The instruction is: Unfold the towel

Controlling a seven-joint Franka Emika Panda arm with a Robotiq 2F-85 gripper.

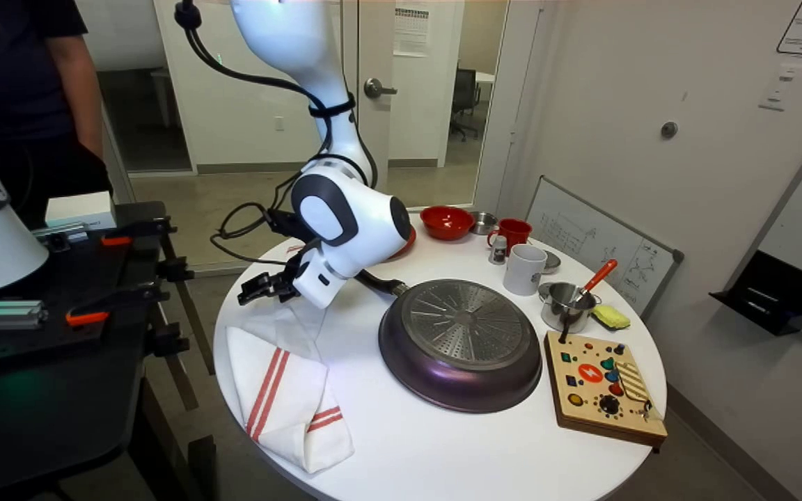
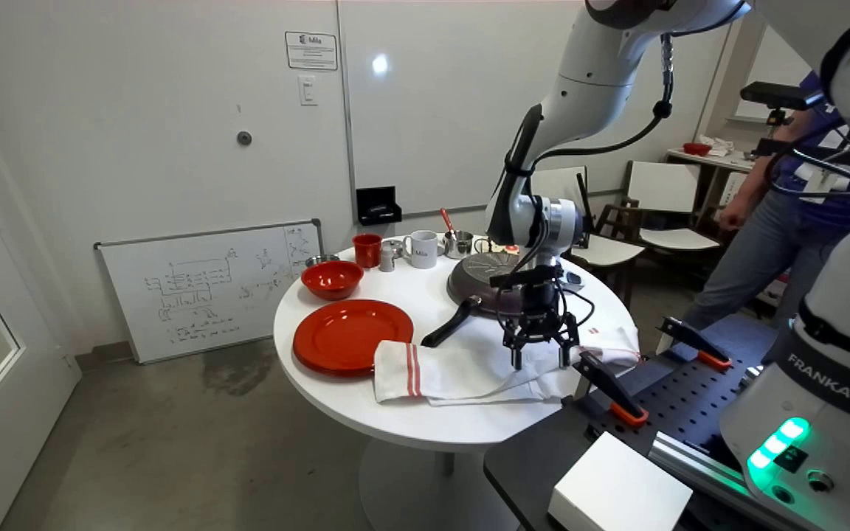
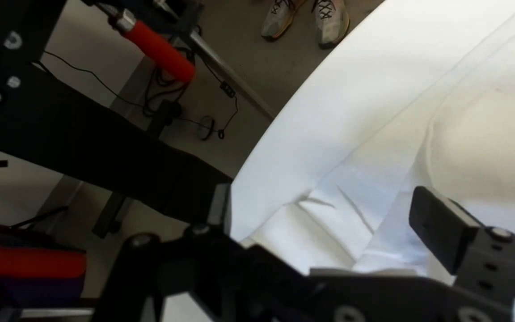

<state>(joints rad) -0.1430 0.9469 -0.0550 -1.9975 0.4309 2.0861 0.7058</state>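
While the jaws stand wide apart, holding nothing, one red-striped white cloth towel [image 2: 469, 372] lies folded on the round white table [image 1: 443, 452].
Location — near the rim, beside the dark purple upturned pan [image 1: 464, 341], one end close to the red round plate [image 2: 351, 335]; jaws near the towel, contact unclear. Handling, as judged: light, limp, unbreakable, hardly slippery, apt to crumple if pushed. Best hold — a shallow pinch on the upper layer's edge, seen between the jaws in the wrist view; that layer alone, lest both lift.
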